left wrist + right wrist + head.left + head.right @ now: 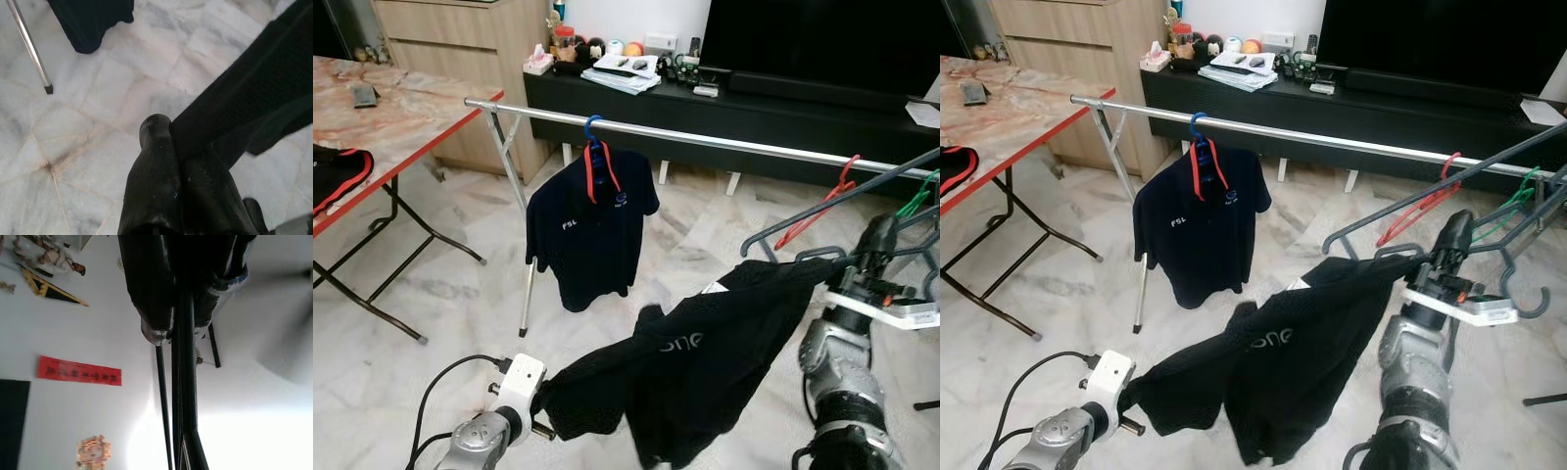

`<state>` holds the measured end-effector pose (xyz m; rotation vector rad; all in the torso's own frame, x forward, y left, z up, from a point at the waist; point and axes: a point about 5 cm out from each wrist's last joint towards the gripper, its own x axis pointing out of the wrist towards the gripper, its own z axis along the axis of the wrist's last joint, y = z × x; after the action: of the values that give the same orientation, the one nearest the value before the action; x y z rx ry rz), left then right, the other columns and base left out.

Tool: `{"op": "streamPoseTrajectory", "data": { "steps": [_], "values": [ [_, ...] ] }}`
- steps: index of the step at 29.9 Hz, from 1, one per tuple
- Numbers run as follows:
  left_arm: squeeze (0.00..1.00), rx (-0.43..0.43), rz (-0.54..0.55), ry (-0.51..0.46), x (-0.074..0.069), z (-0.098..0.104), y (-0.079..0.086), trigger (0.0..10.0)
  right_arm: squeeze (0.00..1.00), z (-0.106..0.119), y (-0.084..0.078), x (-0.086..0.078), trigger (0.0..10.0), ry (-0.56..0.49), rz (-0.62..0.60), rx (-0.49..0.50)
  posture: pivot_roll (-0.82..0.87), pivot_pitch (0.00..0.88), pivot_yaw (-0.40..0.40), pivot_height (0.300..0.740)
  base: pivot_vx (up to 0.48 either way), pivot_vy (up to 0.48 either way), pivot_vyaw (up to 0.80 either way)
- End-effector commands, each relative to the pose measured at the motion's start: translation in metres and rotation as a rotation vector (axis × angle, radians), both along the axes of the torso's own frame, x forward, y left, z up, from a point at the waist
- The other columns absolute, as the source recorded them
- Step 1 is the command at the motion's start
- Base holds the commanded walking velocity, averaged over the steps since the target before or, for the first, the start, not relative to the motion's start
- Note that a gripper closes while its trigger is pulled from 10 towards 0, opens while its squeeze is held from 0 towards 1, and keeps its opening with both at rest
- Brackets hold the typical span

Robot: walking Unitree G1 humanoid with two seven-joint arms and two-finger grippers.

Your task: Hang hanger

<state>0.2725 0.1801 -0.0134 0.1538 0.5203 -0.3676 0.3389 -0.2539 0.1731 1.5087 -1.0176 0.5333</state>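
A white marble floor (460, 284) was seen across the room, with a long black TV cabinet (754, 108) along the far wall and a red-edged marble-topped bench (382, 117) at the left. A silver clothes rail (705, 139) ran across the scene in front of the cabinet. On it a navy polo shirt (587, 230) was hung from a blue hanger (594, 132), and a red hanger (818, 211) and a green hanger (917, 196) were hung further to the right.

A black shirt (705, 362) was held stretched between the two arms, below the rail and apart from it. Its upper end was draped on a dark grey hanger (1410, 220), whose long bar was tilted up toward the right. The right pincer (1447, 253) was closed on the dark grey hanger, its thin bars being clamped between the black fingers (146, 289) in the right wrist view. The left pincer (171, 147) was closed on a sleeve of the black shirt, near the floor, with cloth pinched between its fingers (154, 166).
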Motion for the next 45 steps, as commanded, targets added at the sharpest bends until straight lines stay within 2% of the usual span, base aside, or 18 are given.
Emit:
{"op": "streamPoseTrajectory", "data": {
  "steps": [1, 3, 8, 14, 21, 24, 25, 26, 27, 29, 30, 32, 33, 36, 40, 41, 42, 45],
  "values": [
    [0.00, 0.081, 0.029, 0.121, -0.021, -0.018, 0.020, 10.0, 0.00, 0.033, -0.034, -0.010, 10.0, -0.148, -0.144, -0.005, 0.08, 0.065, -0.037, 0.740, 0.000, 0.000, 0.00],
    [0.00, 0.143, 0.028, 0.188, -0.032, -0.027, 0.027, 10.0, 0.00, 0.045, -0.050, -0.015, 10.0, -0.182, -0.201, -0.019, 0.08, 0.066, -0.036, 0.740, 0.000, 0.000, 0.00],
    [0.00, 0.251, -0.005, 0.293, -0.047, -0.038, 0.036, 10.0, 0.00, 0.056, -0.063, -0.020, 10.0, -0.215, -0.234, -0.038, 0.07, 0.065, -0.035, 0.740, 0.000, 0.000, 0.00],
    [0.00, 0.270, -0.011, 0.326, -0.051, -0.041, 0.036, 10.0, 0.00, 0.059, -0.062, -0.018, 10.0, -0.216, -0.225, -0.059, 0.08, 0.064, -0.034, 0.740, 0.000, 0.000, 0.00],
    [0.00, 0.411, 0.044, 0.482, -0.071, -0.051, 0.057, 10.0, 0.00, 0.060, -0.060, -0.014, 10.0, -0.199, -0.223, -0.072, 0.08, 0.064, -0.036, 0.740, 0.000, 0.000, 0.00],
    [0.00, 0.400, 0.085, 0.490, -0.075, -0.052, 0.061, 10.0, 0.00, 0.058, -0.057, -0.010, 10.0, -0.144, -0.208, -0.124, 0.08, 0.064, -0.038, 0.740, 0.000, 0.000, 0.00],
    [0.00, 0.381, 0.112, 0.480, -0.074, -0.052, 0.061, 10.0, 0.00, 0.053, -0.046, -0.002, 10.0, -0.055, -0.181, -0.228, 0.08, 0.064, -0.038, 0.740, 0.000, 0.000, 0.00],
    [0.00, 0.381, 0.112, 0.480, -0.074, -0.052, 0.061, 10.0, 0.00, 0.053, -0.046, -0.002, 10.0, -0.055, -0.181, -0.228, 0.08, 0.064, -0.038, 0.740, 0.000, 0.000, 0.00],
    [0.00, 0.383, 0.123, 0.451, -0.071, -0.051, 0.061, 10.0, 0.00, 0.042, -0.034, 0.008, 10.0, 0.099, -0.179, -0.360, 0.07, 0.062, -0.042, 0.740, 0.000, 0.000, 0.00],
    [0.00, 0.389, 0.125, 0.391, -0.064, -0.047, 0.058, 10.0, 0.00, 0.025, -0.022, 0.018, 10.0, 0.309, -0.187, -0.496, 0.07, 0.062, -0.042, 0.740, 0.000, 0.000, 0.00],
    [0.00, 0.356, 0.166, 0.332, -0.057, -0.043, 0.056, 10.0, 0.00, 0.000, -0.011, 0.023, 10.0, 0.541, -0.189, -0.642, 0.07, 0.062, -0.046, 0.740, 0.000, 0.000, 0.00],
    [0.00, 0.319, 0.219, 0.272, -0.049, -0.038, 0.055, 10.0, 0.00, -0.028, 0.003, 0.023, 10.0, 0.722, -0.169, -0.795, 0.07, 0.061, -0.047, 0.740, 0.000, 0.000, 0.00],
    [0.00, 0.289, 0.266, 0.216, -0.043, -0.032, 0.055, 10.0, 0.00, -0.054, 0.018, 0.018, 10.0, 0.843, -0.139, -0.951, 0.07, 0.061, -0.048, 0.740, 0.000, 0.000, 0.00],
    [0.00, 0.241, 0.334, 0.151, -0.036, -0.026, 0.056, 10.0, 0.00, -0.099, 0.035, 0.003, 10.0, 1.076, -0.078, -1.154, 0.07, 0.061, -0.050, 0.740, 0.000, 0.000, 0.00],
    [0.00, 0.189, 0.376, 0.097, -0.033, -0.021, 0.058, 10.0, 0.00, -0.171, 0.039, -0.046, 10.0, 1.449, 0.002, -1.210, 0.07, 0.065, -0.046, 0.740, 0.000, 0.000, 0.00],
    [0.00, 0.189, 0.376, 0.097, -0.033, -0.021, 0.058, 10.0, 0.00, -0.171, 0.039, -0.046, 10.0, 1.449, 0.002, -1.210, 0.07, 0.065, -0.046, 0.740, 0.000, 0.000, 0.00],
    [0.00, 0.180, 0.373, 0.083, -0.034, -0.021, 0.058, 10.0, 0.00, -0.190, 0.039, -0.064, 10.0, 1.562, 0.015, -1.211, 0.07, 0.065, -0.046, 0.740, 0.000, 0.000, 0.00],
    [0.00, 0.158, 0.381, 0.061, -0.035, -0.020, 0.059, 10.0, 0.00, -0.209, 0.040, -0.087, 10.0, 1.688, 0.021, -1.232, 0.07, 0.067, -0.042, 0.740, 0.000, 0.000, 0.00]
  ]
}}
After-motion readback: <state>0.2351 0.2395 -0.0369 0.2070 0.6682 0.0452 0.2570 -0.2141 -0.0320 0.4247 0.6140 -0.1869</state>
